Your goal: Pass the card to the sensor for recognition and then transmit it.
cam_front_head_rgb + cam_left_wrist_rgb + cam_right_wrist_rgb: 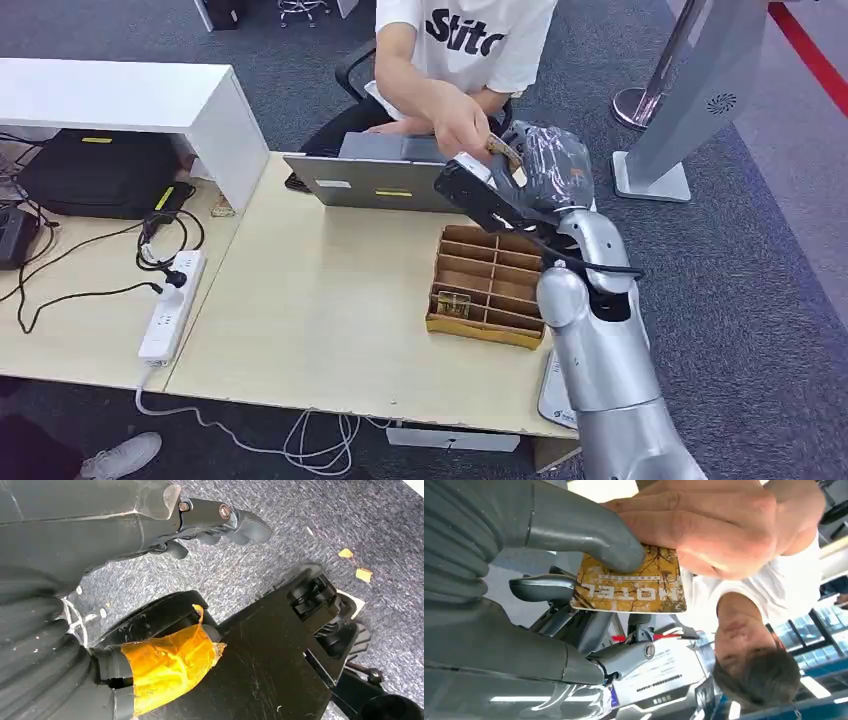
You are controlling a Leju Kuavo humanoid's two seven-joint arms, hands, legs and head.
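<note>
R hand (589,555) pinches the yellow hotel card (629,582) w/ thumb on top, raised upper-center of head view over the laptop (375,180). Person's hand (704,527) grips the card's far edge too. Divided box (488,285) center-right on table (300,310). L hand (220,522) hangs over carpet, fingers extended, nothing held.

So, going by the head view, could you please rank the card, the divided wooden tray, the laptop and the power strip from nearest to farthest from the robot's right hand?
1. Card: in the right hand itself, with a person's hand on it too.
2. Laptop: just left of the hand, at the table's far edge.
3. Wooden tray: below the hand, nearer the robot; close to the laptop's rank.
4. Power strip: far left.
</note>
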